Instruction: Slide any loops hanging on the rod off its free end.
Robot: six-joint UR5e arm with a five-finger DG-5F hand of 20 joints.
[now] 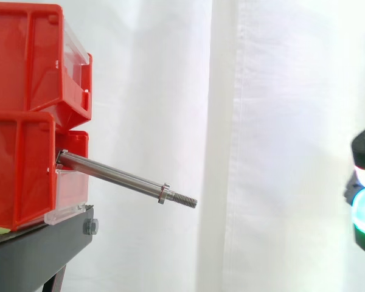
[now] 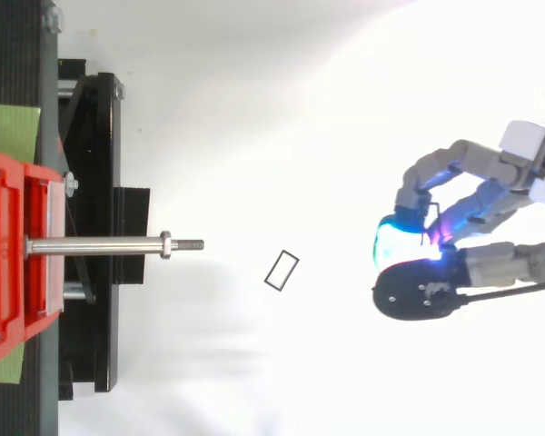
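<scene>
One rod (image 1: 118,177) projects from the lower of two stacked bins (image 1: 18,164), tip pointing slightly downward toward the hand (image 2: 477,195). One loop (image 2: 282,270) lies flat between them. The hand's fingers are curled and hold nothing.

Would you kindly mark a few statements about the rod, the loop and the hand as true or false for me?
1. A loop hangs on the rod. False: the rod is bare. In the top view a small rectangular loop shows beyond its free end, touching nothing.
2. The rod's free end is threaded, with a nut just behind the thread. True.
3. The hand is touching the rod. False: it is well clear of the free end, at the side view's right edge.
4. The rod sticks out from the lower red bin and slopes down toward its free end. True.
</scene>
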